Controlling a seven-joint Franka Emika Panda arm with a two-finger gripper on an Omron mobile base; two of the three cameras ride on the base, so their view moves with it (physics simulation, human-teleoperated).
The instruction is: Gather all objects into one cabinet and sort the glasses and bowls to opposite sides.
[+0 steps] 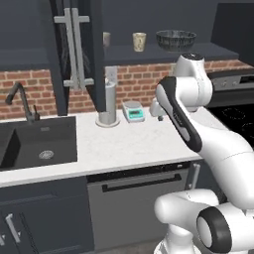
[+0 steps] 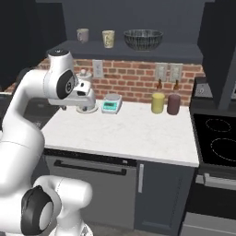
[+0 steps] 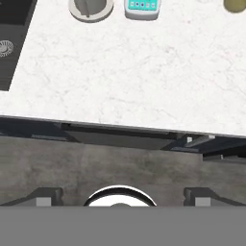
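On the open wall cabinet's shelf (image 2: 175, 54), a grey-mauve cup (image 2: 83, 35), a cream cup (image 2: 108, 38) and a wide dark mesh bowl (image 2: 143, 39) stand in a row, left to right. Several cabinet doors hang open. Below, the white counter (image 2: 133, 133) holds a small teal scale (image 2: 111, 103) and yellow (image 2: 158, 102) and brown (image 2: 174, 103) canisters. The gripper (image 3: 120, 194) points down over the counter's front edge; its fingers stand wide apart.

Even, soft rendered light; white marble-look bench (image 3: 144, 72) bright, dark charcoal wall cabinet (image 1: 59, 49) dim; no glare; pics slightly soft/low-res.
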